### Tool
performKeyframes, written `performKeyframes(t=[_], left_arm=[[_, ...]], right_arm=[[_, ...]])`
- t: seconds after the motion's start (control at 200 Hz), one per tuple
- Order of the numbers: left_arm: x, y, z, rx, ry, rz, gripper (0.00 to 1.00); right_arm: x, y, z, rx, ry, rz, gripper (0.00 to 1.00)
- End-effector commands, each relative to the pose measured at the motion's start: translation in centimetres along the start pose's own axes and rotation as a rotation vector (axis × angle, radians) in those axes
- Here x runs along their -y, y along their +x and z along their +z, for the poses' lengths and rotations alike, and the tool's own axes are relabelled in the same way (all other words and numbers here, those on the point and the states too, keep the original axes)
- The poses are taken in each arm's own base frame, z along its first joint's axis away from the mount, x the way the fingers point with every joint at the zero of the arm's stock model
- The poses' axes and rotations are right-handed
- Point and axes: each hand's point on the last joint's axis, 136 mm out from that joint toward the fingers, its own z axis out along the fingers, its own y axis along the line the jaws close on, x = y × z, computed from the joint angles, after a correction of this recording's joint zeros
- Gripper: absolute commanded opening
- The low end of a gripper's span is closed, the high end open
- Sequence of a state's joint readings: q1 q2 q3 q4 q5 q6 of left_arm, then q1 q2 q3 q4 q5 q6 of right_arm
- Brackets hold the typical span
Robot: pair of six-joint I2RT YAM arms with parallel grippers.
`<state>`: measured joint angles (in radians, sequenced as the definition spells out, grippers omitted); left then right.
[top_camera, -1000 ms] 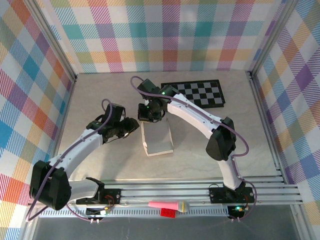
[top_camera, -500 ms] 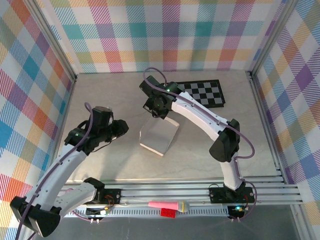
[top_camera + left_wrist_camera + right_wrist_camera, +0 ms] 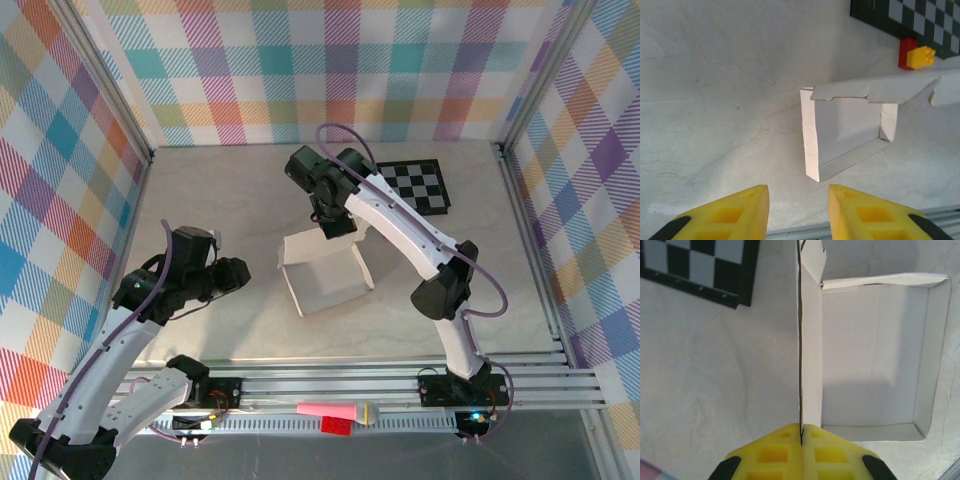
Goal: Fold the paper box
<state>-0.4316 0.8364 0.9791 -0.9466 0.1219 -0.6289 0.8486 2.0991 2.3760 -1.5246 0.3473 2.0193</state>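
Observation:
The white paper box [image 3: 325, 278] stands as an open tray on the middle of the table, its cavity facing up. Its tall back flap is pinched edge-on in my right gripper [image 3: 801, 426], which is shut on the thin card. The tray's floor and low walls [image 3: 875, 355] lie on the near side of that flap. From above, the right gripper [image 3: 337, 228] sits at the box's far edge. My left gripper [image 3: 238, 272] hangs open to the left of the box, clear of it. In the left wrist view its yellow fingertips [image 3: 797, 190] frame bare table, short of the box [image 3: 840, 135].
A black-and-white checkerboard mat [image 3: 415, 185] lies at the back right, beyond the right gripper. A red and yellow toy brick [image 3: 914, 52] sits at the mat's near edge. A pink object and a red brick [image 3: 335, 418] rest on the front rail.
The left arm has pulled back toward the left and near side, away from the box. The right gripper has shifted right with the flap, and the box has turned and opened into a tray.

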Motion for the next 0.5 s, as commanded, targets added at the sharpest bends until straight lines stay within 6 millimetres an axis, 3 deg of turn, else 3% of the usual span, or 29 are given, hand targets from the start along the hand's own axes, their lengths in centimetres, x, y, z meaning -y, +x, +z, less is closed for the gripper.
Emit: performKeyframes(t=[0.0, 0.315, 0.495], left_arm=[[0.6, 1.0, -0.6, -0.048, 0.029, 0.046, 0.35], [0.5, 1.7, 1.1, -0.099, 0.038, 0.057, 0.35], [0.6, 1.5, 2.2, -0.116, 0.023, 0.087, 0.38]], right_arm=[[1.1, -1.2, 1.1, 0.055, 0.073, 0.225, 0.0], [0.6, -1.8, 3.0, 0.047, 0.063, 0.296, 0.0], [-0.1, -1.8, 3.1, 0.005, 0.014, 0.222, 0.21]])
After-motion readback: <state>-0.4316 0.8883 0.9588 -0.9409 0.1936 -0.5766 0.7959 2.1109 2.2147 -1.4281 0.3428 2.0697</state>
